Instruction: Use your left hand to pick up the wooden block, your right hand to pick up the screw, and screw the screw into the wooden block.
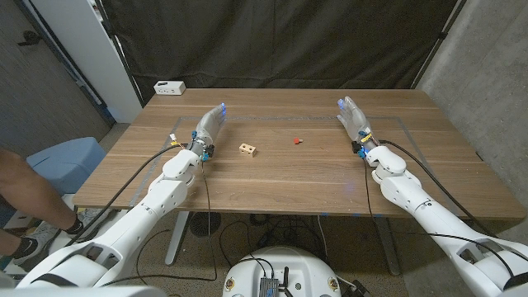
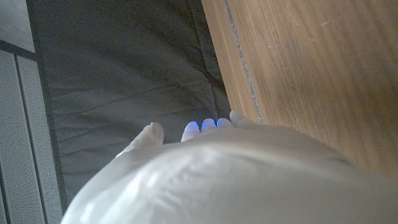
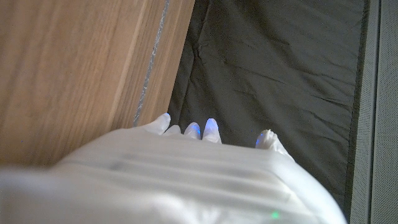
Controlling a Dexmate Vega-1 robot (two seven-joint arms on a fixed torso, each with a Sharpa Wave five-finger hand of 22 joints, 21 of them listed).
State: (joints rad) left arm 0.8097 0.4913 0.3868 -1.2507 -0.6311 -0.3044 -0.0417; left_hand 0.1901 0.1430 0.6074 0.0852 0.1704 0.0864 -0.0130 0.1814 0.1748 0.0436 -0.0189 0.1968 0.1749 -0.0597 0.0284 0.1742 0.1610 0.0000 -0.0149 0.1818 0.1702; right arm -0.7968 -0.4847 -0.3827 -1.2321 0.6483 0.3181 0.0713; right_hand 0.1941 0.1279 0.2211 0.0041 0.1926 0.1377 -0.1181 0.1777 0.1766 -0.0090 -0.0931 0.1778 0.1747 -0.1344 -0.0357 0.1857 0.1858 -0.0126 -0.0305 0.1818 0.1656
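Observation:
A small pale wooden block (image 1: 247, 149) with dark holes lies on the wooden table (image 1: 289, 177) left of centre. To its right a tiny red screw (image 1: 297, 142) lies by itself. My left hand (image 1: 211, 126) stands left of the block, apart from it, fingers stretched toward the far edge and holding nothing. My right hand (image 1: 353, 117) stands well right of the screw, fingers likewise extended and empty. The palm of my left hand (image 2: 236, 180) and the palm of my right hand (image 3: 174, 180) show in the wrist views, with bare table and black curtain beyond.
A white power strip (image 1: 169, 87) sits at the table's far left corner. A black curtain (image 1: 289, 41) hangs behind the table. A person's leg (image 1: 33, 202) and a blue seat (image 1: 66, 157) are at the left, off the table.

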